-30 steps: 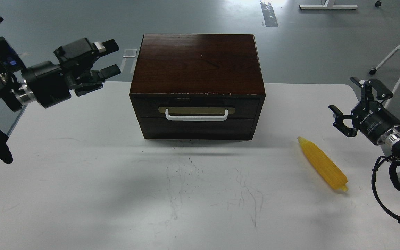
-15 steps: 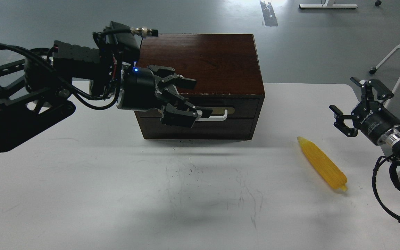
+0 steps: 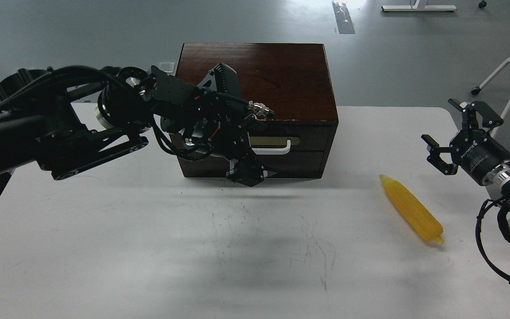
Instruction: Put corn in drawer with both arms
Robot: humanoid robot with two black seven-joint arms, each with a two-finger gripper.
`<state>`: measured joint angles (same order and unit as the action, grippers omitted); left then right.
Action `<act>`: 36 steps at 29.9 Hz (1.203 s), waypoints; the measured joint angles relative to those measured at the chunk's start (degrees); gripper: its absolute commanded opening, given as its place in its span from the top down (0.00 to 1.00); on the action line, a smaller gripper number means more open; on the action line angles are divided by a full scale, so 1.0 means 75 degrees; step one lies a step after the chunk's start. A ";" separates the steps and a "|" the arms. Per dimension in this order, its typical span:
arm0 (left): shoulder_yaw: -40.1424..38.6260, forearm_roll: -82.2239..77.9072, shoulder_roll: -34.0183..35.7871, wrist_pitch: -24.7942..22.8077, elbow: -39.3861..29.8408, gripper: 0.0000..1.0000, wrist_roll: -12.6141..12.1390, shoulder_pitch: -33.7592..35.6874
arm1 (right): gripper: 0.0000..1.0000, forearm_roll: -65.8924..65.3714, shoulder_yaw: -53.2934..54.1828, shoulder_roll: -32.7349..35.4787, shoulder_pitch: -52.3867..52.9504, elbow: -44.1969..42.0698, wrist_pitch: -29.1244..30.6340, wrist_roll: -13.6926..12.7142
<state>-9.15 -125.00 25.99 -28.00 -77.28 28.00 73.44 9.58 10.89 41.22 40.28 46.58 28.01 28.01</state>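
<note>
The dark-brown wooden box (image 3: 272, 75) stands at the back middle of the white table. Its drawer (image 3: 310, 135) is pushed in, and the right part of the white bar handle (image 3: 277, 149) shows. My left arm reaches across the box front. Its gripper (image 3: 246, 172) points down in front of the handle's left part and hides it; its fingers are dark and cannot be told apart. The yellow corn (image 3: 412, 209) lies on the table at the right, tip pointing back-left. My right gripper (image 3: 452, 135) hovers open and empty just right of and behind the corn.
The white table (image 3: 148, 248) runs wide in front of the box, with faint scuff marks in the middle. A white chair frame (image 3: 509, 75) stands off the table's right rear corner. Grey floor lies behind.
My left arm has swung from the far left across the box front and turned its gripper downward at the drawer handle. The right gripper and the corn have not moved.
</note>
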 measured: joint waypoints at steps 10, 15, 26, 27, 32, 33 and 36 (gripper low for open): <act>0.0426 0.0000 -0.0382 0.0000 0.0781 0.01 0.0000 -0.0016 | 0.00 0.0000 0.0000 0.0018 -0.0001 0.0001 0.0000 -0.0003; 0.0463 0.0000 -0.0455 0.0000 0.0970 0.01 0.0000 -0.0074 | 0.00 0.0000 -0.0002 0.0023 -0.0014 0.0001 -0.0001 -0.0003; 0.0610 0.0000 -0.0479 0.0000 0.1112 0.01 0.0000 -0.0098 | 0.00 -0.0012 -0.0004 0.0024 -0.0016 0.0001 -0.0004 -0.0002; 0.0610 0.0000 -0.0485 0.0000 0.1118 0.01 0.0000 -0.0099 | 0.00 -0.0012 -0.0004 0.0024 -0.0016 0.0001 -0.0004 -0.0002; 0.0689 0.0000 -0.0534 0.0000 0.1171 0.01 0.0000 -0.0139 | 0.00 -0.0012 -0.0004 0.0024 -0.0026 0.0001 -0.0004 -0.0002; 0.0720 0.0000 -0.0540 0.0000 0.1173 0.01 0.0000 -0.0143 | 0.00 -0.0012 -0.0004 0.0024 -0.0026 0.0001 -0.0004 -0.0002; 0.0763 0.0000 -0.0550 0.0000 0.1175 0.01 0.0000 -0.0159 | 0.00 -0.0012 -0.0002 0.0024 -0.0026 0.0001 -0.0004 -0.0002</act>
<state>-3.43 -125.00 21.86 -28.00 -68.47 28.00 72.25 9.49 10.87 41.40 40.09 46.58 27.98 27.99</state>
